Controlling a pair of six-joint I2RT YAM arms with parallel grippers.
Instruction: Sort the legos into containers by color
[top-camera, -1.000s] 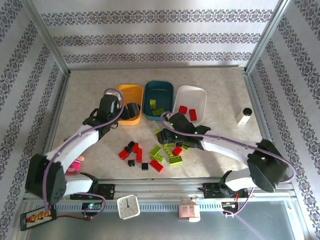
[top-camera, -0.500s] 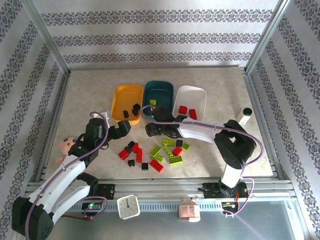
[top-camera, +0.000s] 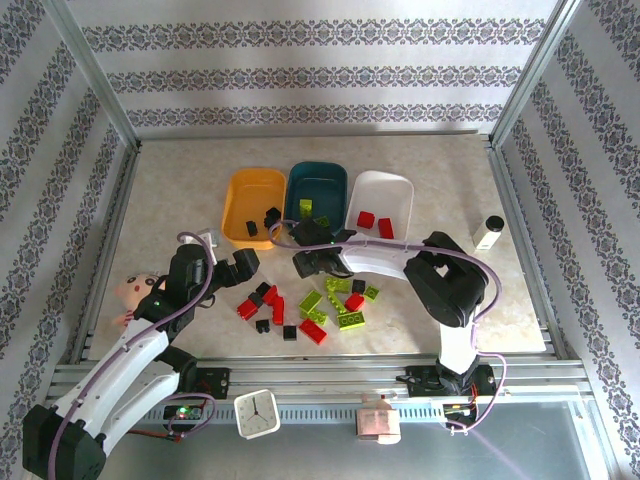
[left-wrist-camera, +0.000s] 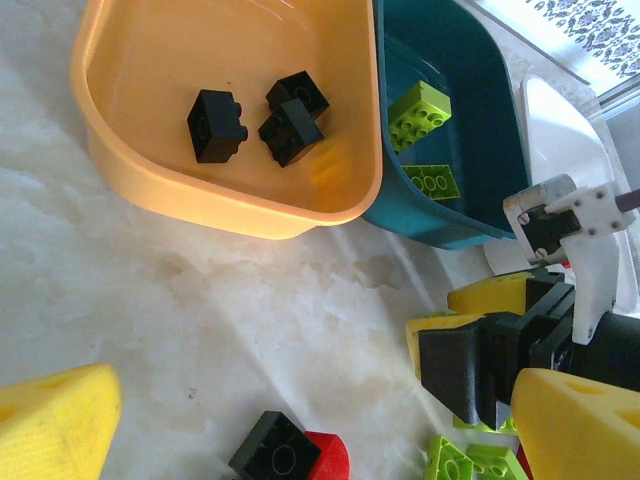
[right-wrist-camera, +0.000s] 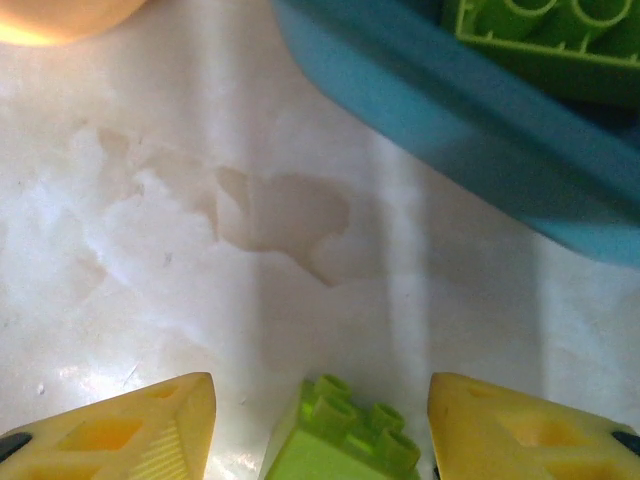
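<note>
**Left tool** (left-wrist-camera: 320, 425): wide open and empty. Its two yellow, wedge-shaped fingers (left-wrist-camera: 55, 420) hang above the desk (left-wrist-camera: 150, 290), a glossy, pale, marbled surface, just short of the orange tray (left-wrist-camera: 230, 205).

**Orange tray:** smooth opaque plastic with a rounded wall. It holds three black bricks (left-wrist-camera: 216, 125).

**Teal tray** (left-wrist-camera: 440, 215): directly beside the orange tray. It holds two lime bricks (left-wrist-camera: 420, 112), one upside down and one on its side.

**White tray** (top-camera: 385, 190): translucent, next to the teal tray. It holds two red bricks (top-camera: 366, 219).

**Right tool** (right-wrist-camera: 325, 430): fingers apart, low over the desk, just in front of the teal tray's wall. One studded lime brick (right-wrist-camera: 345, 435) lies on the desk between them. A gap shows on its left side. On its right side the finger looks very close, but contact cannot be judged at the cropped edge.

**Pile** (top-camera: 310, 305): loose red, lime and black bricks lie on the desk near the trays, between the two arms.
</note>
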